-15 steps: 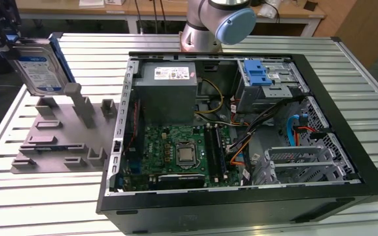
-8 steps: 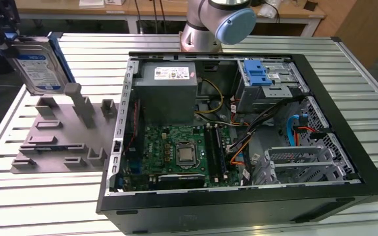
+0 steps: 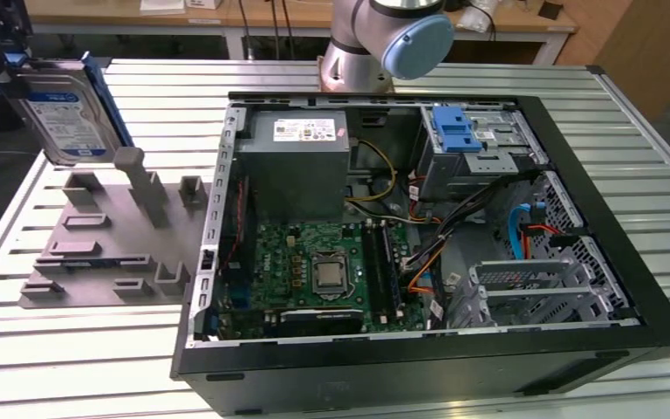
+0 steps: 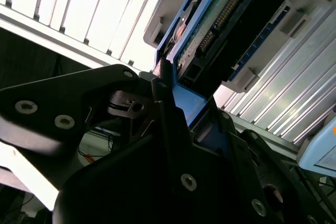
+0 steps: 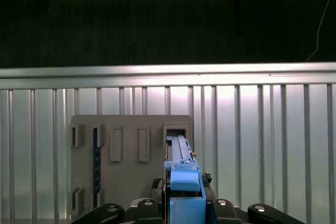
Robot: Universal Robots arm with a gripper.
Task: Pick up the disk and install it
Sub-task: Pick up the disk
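Note:
The disk (image 3: 65, 112), a silver hard drive with a white-and-blue label and blue carrier rails, stands on edge at the exterior view's far left. My gripper (image 3: 15, 74) is shut on its upper end and holds it over the back part of the grey slotted holder (image 3: 108, 236). In the second wrist view the dark fingers (image 4: 160, 85) clamp the blue rail, with the disk's (image 4: 220, 19) green circuit side showing. The first wrist view looks down the disk's (image 5: 181, 169) blue edge onto the holder (image 5: 131, 153).
The open computer case (image 3: 428, 349) lies on the slatted metal table (image 3: 67, 358), to the exterior view's right of the holder. Inside it are a metal drive cage with a blue latch (image 3: 457, 131), a grey power supply (image 3: 300, 144) and the motherboard (image 3: 324, 266). The arm's base (image 3: 376, 44) stands behind the case.

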